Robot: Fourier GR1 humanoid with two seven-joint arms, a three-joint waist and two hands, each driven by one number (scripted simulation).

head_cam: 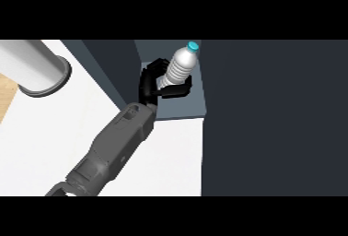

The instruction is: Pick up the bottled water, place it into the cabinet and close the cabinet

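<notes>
While one grey forearm stretches up from the lower edge of the view across the white counter, its black hand is wrapped around a clear water bottle. From where I stand I cannot tell whether this is the robot's left or right arm, since only one shows. The fingers curl around the lower part of the bottle, with the thumb hooking across its front, so the hand is plainly grasping it. The bottle stands nearly upright, leaning a little, and its ribbed body rises above the fingers. Its blue cap sits at the very top, up and slightly to the right of the hand.

Behind the hand and bottle is the blue-grey inside of the cabinet, and its floor shows just below the hand, beside the wrist. The bottle is held within that opening; whether its base touches the floor I cannot tell, since the fingers hide it. Just to the right of the hand a large dark panel fills the view, close against the bottle's side. Well off to the left of the arm, a pale round post with a flared grey foot stands on the counter, next to a strip of wood-coloured surface.
</notes>
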